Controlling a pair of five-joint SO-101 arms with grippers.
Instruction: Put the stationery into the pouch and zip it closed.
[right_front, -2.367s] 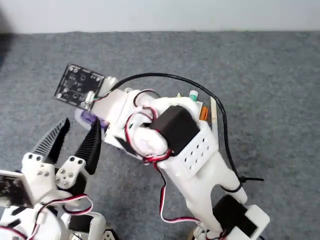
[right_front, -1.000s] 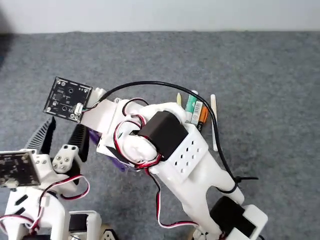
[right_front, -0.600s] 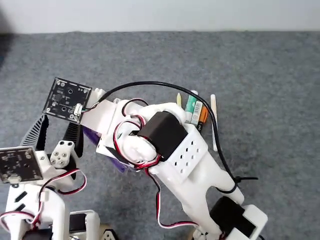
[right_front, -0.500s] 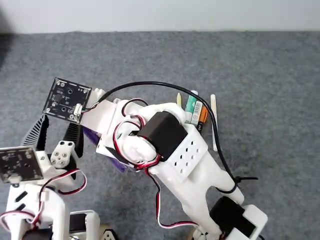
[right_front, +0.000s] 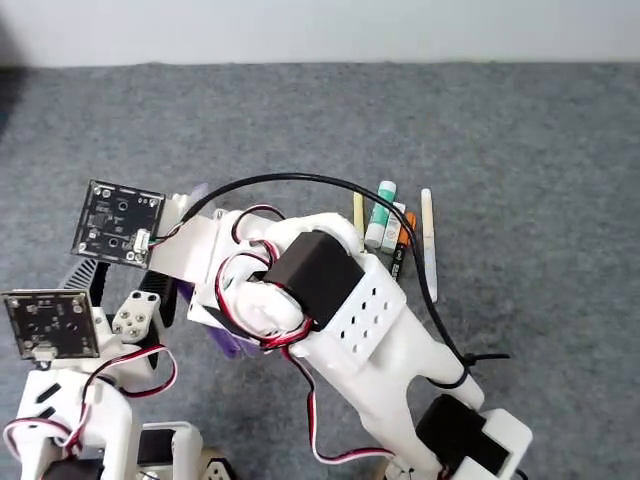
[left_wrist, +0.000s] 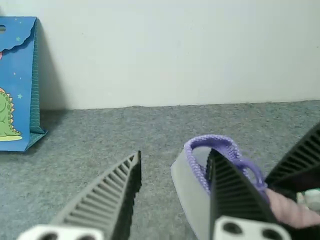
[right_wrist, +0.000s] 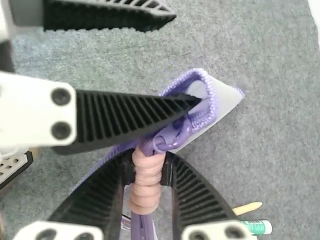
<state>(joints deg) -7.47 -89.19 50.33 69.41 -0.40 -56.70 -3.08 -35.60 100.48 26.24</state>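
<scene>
Right wrist view: the right tool (right_wrist: 147, 165) was clamped tight on the pink ribbed pull (right_wrist: 146, 187) of the grey fabric pouch with a purple zip (right_wrist: 225, 100). The left tool (left_wrist: 175, 157) stood half open, gripping nothing, one finger (right_wrist: 135, 112) against the pouch's zip end and the other well off to its side. On the grey worktop (right_front: 520, 150), a row of pens and markers (right_front: 390, 225) lay outside the pouch, near it.

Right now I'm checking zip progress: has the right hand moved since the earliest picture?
Yes. The right hand went left: in the high view its camera board sits farther from the pens.
</scene>
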